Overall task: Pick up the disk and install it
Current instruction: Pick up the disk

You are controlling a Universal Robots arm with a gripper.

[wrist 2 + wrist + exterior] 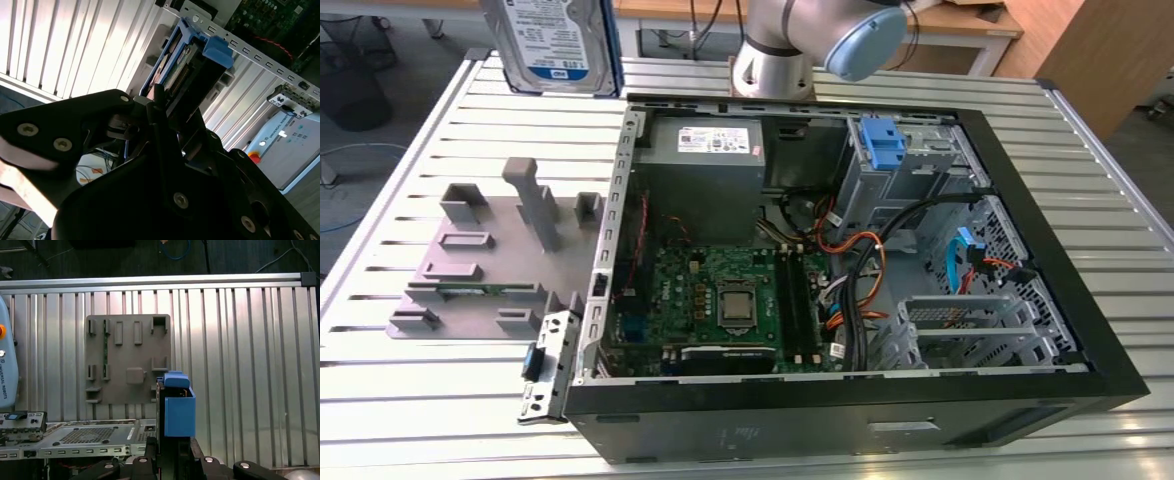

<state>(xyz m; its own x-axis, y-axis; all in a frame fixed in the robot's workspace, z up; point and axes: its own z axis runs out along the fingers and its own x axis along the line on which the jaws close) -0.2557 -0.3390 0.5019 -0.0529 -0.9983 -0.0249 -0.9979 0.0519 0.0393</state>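
Note:
The disk (555, 42) hangs upright above the back of the table at the exterior view's left, its white-and-blue label facing the camera and its top cut off by the picture edge. In both wrist views my gripper (172, 452) is shut on the disk (176, 407), which stands edge-on with its blue bracket (216, 50) at the far end. The black fingers (159, 107) clamp the disk's (175, 75) flat sides. The open computer case (1067, 330) lies well to the side of and below the disk.
A grey fixture plate (480, 265) with upright holders lies on the slatted table left of the case. Inside the case sit the grey power supply (704, 165), a motherboard (720, 300), loose cables (854, 260) and a drive bay with a blue latch (885, 145). The arm's base (774, 60) stands behind the case.

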